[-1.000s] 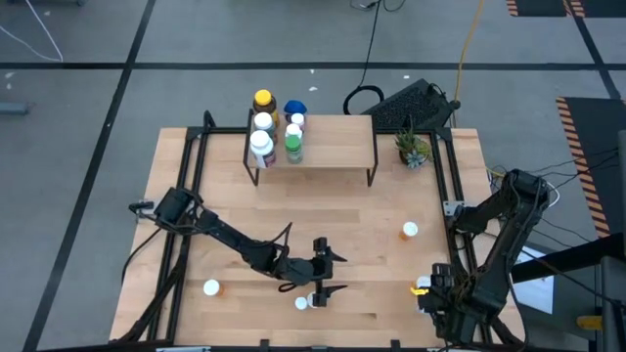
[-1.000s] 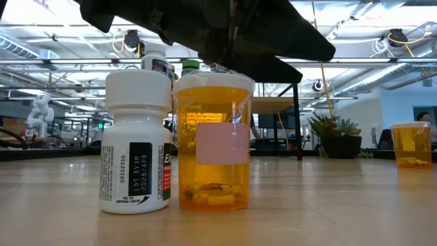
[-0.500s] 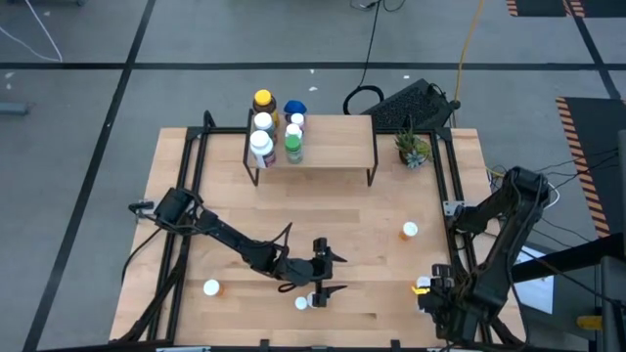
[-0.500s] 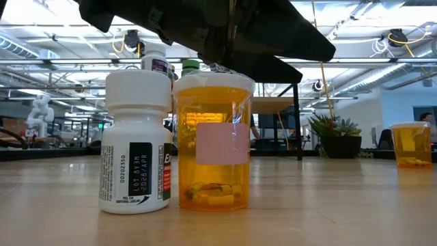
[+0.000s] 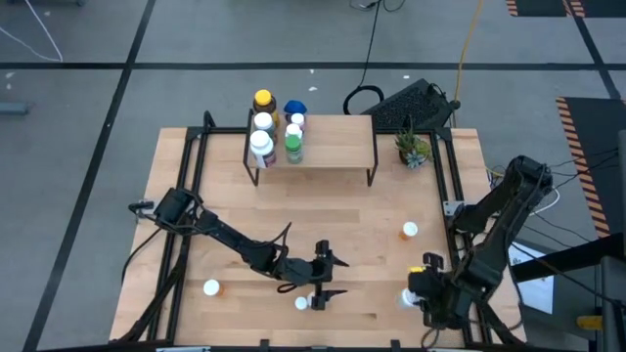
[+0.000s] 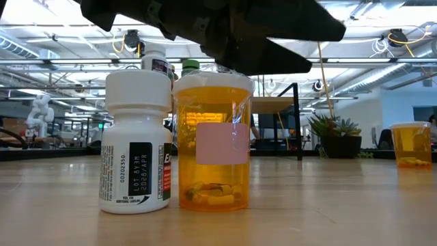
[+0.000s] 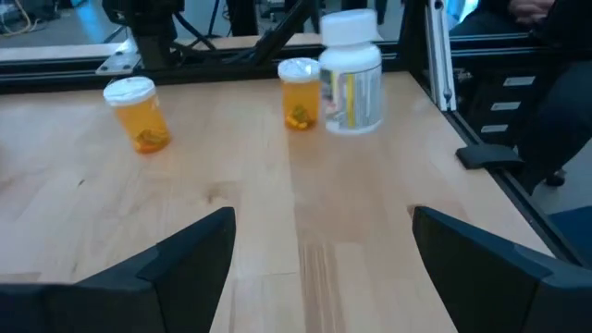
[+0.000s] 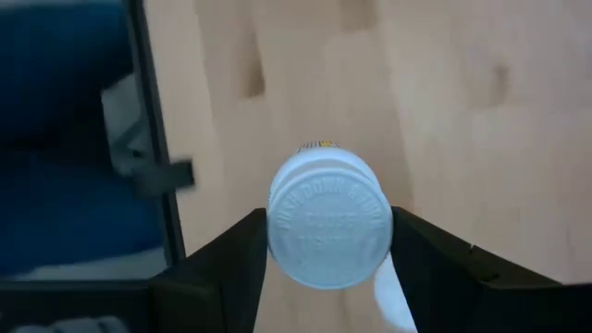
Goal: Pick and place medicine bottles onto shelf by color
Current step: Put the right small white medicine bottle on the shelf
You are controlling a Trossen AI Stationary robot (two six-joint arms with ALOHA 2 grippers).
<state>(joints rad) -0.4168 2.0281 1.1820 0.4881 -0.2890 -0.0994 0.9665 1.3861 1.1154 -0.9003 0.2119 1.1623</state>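
Nearby, the right gripper (image 8: 326, 268) clasps a white-capped bottle (image 8: 329, 231) at the table's (image 5: 352, 215) near-right edge; a loose hold could drop it. The left gripper (image 7: 319, 245) hangs spread open, the shelf (image 5: 333, 142) far off.

The middle of the table (image 5: 362, 235), between the shelf (image 5: 333, 142) and the front edge, is bare wood, broken only by one orange bottle (image 5: 409, 231) toward the right side. At the front the left gripper (image 5: 328, 275), fingers wide apart, hangs beside a white bottle (image 6: 135, 140) and an orange vial (image 6: 212, 140) that stand close together, leaving a narrow gap between them. The shelf's left end is crowded with bottles (image 5: 274, 132); its right part lies free. A potted plant (image 5: 412, 149) blocks the far right corner
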